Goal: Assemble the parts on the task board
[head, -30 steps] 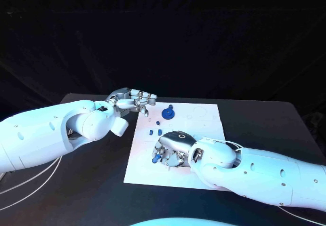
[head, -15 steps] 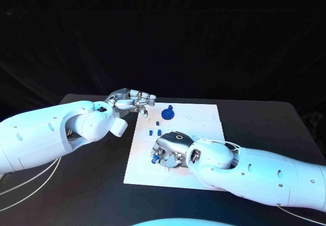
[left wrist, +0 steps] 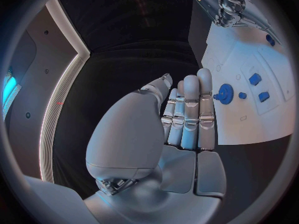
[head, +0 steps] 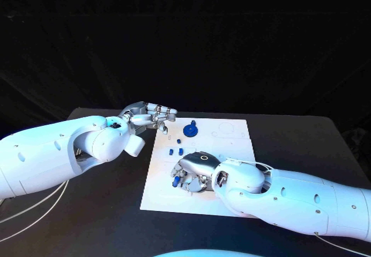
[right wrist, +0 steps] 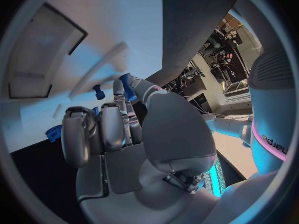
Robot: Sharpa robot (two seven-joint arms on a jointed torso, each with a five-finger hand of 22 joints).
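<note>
The right hand (head: 192,172) hovered over the board (head: 232,140), fingers curled round a blue part (head: 177,181), seemingly to seat it. The left hand (head: 149,115) hovered at the board's far corner, holding nothing, fingers loosely together.

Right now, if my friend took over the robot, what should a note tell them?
Left hand: holds nothing, fingers straight and together, at the far left corner of the task board.
Right hand: low over the board's near left part, fingers curled around a small blue part; I cannot tell whether it really grips it.
Parts: the blue gear sits near the far edge; three small blue pieces lie between it and the right hand.
Done: hard to say which pieces are already seated.
Left: finish placing the part at the right hand, then deal with the other pieces.
</note>
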